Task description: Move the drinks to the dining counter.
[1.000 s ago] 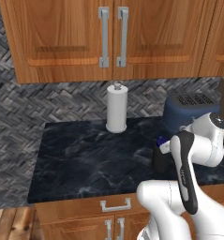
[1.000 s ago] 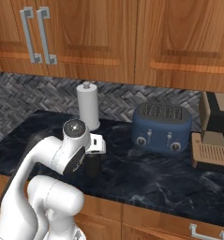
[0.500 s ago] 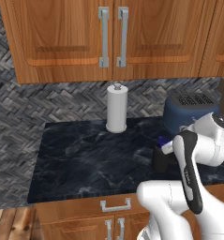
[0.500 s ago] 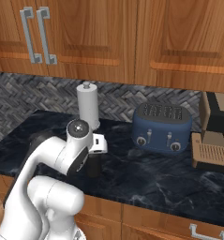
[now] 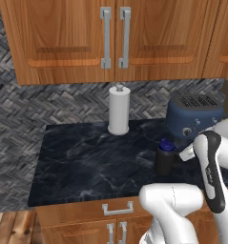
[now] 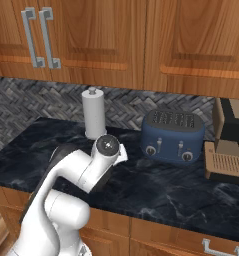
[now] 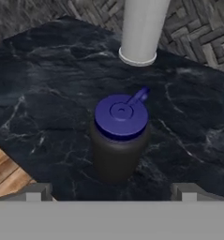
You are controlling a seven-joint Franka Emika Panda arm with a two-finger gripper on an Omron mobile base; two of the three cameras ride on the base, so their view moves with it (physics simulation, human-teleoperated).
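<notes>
One of the drinks, a squat black bottle with a blue cap (image 7: 119, 136), stands upright on the dark marbled countertop (image 7: 43, 112). In the hand view my gripper (image 7: 112, 193) hangs near it, open, with a fingertip (image 7: 36, 192) on each side and nothing between them. The same bottle (image 5: 165, 156) appears in the left base view just left of my white hand, in front of the toaster. In the right base view my arm (image 6: 98, 165) covers it. The dining counter is out of view.
A white paper towel roll (image 5: 119, 110) stands at the back of the countertop against the herringbone wall. A blue toaster (image 6: 173, 136) sits right of the bottle, with a coffee machine (image 6: 230, 142) beyond it. Wooden cabinets (image 5: 113, 38) hang above. The counter's front edge drops to the wood floor.
My arm has shifted a little to the right and away from the black bottle. The jaws have stayed open and the bottle has not moved.
</notes>
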